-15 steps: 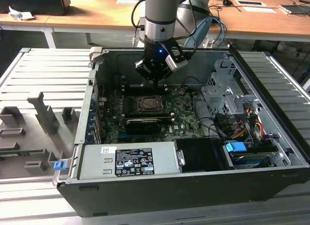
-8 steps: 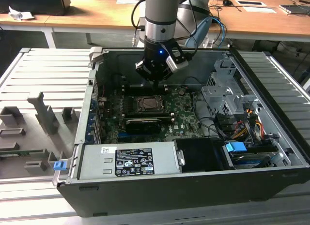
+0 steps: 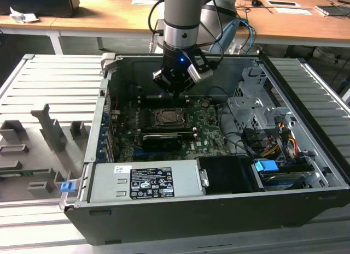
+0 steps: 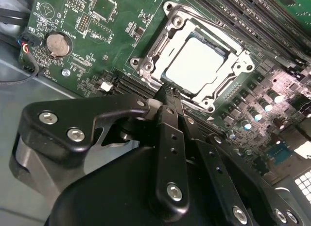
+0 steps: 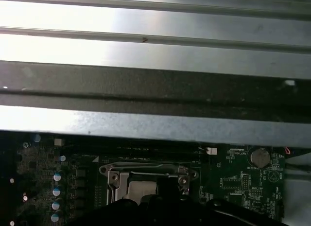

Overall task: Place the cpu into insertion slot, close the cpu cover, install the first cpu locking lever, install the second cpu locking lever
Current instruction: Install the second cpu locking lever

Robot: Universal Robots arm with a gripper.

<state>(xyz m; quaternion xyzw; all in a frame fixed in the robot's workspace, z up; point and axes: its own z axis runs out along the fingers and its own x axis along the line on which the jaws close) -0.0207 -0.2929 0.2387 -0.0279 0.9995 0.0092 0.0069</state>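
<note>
The gripper (image 3: 176,90) hangs inside the open computer case (image 3: 306,202), just above the green circuit board (image 3: 210,136) and close to the far edge of the insertion slot (image 3: 169,118) in the exterior view. In the second wrist view the gripper (image 4: 167,92) has its black fingers (image 4: 170,138) pressed together into 1 narrow tip, with nothing pinched between them; that tip sits just beside the rim of the cpu cover (image 4: 156,58), and I cannot tell whether it touches the metal.

The cpu (image 4: 195,64) lies flat in the insertion slot (image 4: 219,40), its pale silvery top showing through the cut-out of the cpu cover, which lies down over it. So the cpu rests just beyond the fingertip, below the gripper.

In the first wrist view the cpu (image 5: 141,188) shows as a pale patch within the cpu cover (image 5: 146,171), right next to the dark gripper body along the picture's edge. A round coin cell (image 4: 58,44) sits on the circuit board well apart from the socket.
</note>
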